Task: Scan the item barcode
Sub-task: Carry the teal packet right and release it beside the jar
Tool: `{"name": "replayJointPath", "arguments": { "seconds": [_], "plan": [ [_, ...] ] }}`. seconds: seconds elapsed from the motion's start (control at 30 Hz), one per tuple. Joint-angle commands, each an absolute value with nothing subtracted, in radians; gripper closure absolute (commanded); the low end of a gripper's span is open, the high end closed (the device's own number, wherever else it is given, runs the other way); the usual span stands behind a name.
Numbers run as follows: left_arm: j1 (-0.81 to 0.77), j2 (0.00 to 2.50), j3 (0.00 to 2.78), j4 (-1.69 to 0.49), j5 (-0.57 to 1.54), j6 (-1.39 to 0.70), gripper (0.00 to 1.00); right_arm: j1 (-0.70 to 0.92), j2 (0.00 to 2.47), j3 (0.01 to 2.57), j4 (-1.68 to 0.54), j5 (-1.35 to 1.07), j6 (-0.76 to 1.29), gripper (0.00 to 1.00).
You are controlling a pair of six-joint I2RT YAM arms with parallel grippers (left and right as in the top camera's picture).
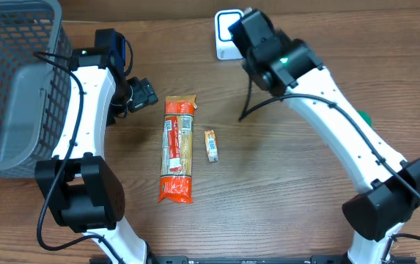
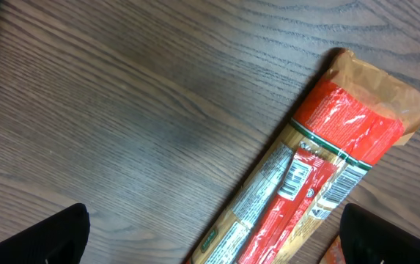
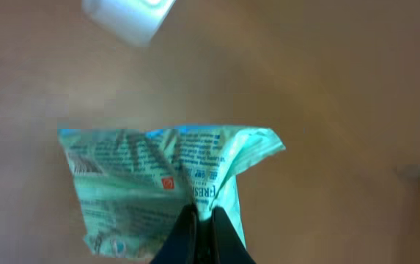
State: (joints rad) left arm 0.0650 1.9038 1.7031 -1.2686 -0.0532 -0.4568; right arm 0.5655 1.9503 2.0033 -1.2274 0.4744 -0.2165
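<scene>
Currently the right end effector (image 3: 202, 224) is clamped on the near edge of a crumpled pale green packet (image 3: 144, 183). Its long axis runs crosswise just ahead of the fingers, mostly to their left, and the white scanner (image 3: 129, 15) lies beyond. The left end effector (image 1: 142, 95) hangs wide open over a pasta pack (image 1: 178, 147).

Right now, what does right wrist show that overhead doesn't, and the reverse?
Right wrist only: a crumpled teal packet pinched in the shut right gripper; from above the arm hides it. Overhead only: grey basket, long pasta packet, small orange item beside it, left gripper. Both: the white scanner and the wooden table.
</scene>
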Motion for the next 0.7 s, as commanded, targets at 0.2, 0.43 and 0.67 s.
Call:
{"name": "replayJointPath", "arguments": {
  "seconds": [0.2, 0.43, 0.67],
  "plan": [
    [0.058, 1.885, 1.703, -1.271, -0.055, -0.45, 0.0, 0.436, 1.948, 1.757, -1.425, 0.167, -0.078, 0.96],
    [0.058, 1.885, 1.703, -1.271, -0.055, -0.45, 0.0, 0.356, 1.948, 1.568, -1.248, 0.212, -0.078, 0.96],
    [0.058, 1.885, 1.703, -1.271, -0.054, -0.45, 0.0, 0.324, 1.948, 1.544, -1.147, 0.207, -0.039, 0.62]
  ]
}}
